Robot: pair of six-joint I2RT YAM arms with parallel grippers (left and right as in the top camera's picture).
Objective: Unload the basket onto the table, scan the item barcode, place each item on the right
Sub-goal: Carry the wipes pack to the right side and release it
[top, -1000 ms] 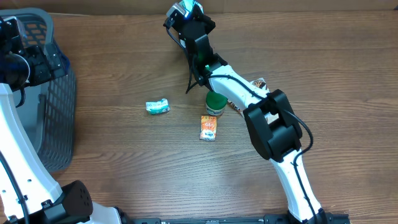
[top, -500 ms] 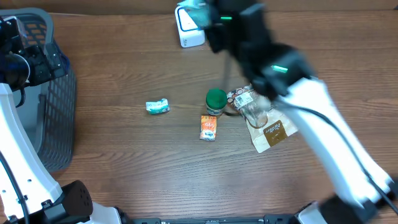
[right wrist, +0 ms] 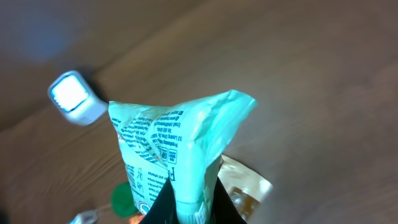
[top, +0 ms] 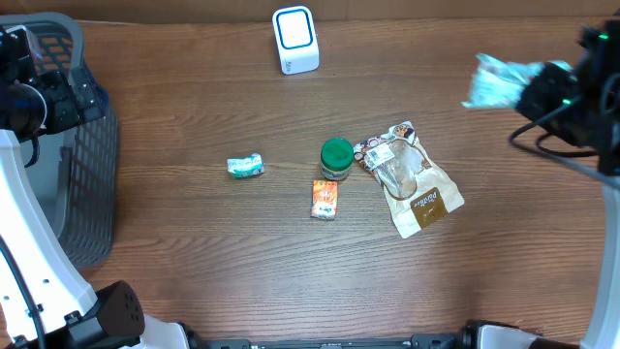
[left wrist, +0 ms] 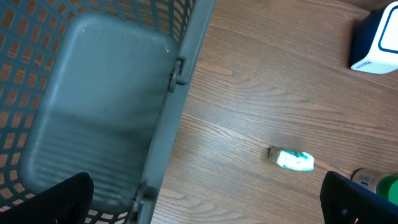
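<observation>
My right claw is clamped on the bottom seam of the pale green packet, so the packet stands above my fingers with its printed side towards my wrist camera. I judge that pinching only the seam leaves both broad sides uncovered, which suits a scan. There is small print on this side, but I cannot make out a barcode.

From overhead, the packet hangs in the air at the far right, off the worktop and well apart from the scanner. The scanner sits at the back edge with its blue-rimmed window turned up. The packet is lifted and free, but it is not presented to that window here. To be read, its code would have to face down over the window.

The jar, sachet, pouch and small wrapper lie loose mid-worktop, probably waiting their turn.

My left claw is spread wide and holds nothing. It hangs over the rim of the basket, out of the way, and is well placed if scanned goods are meant to go in there.
</observation>
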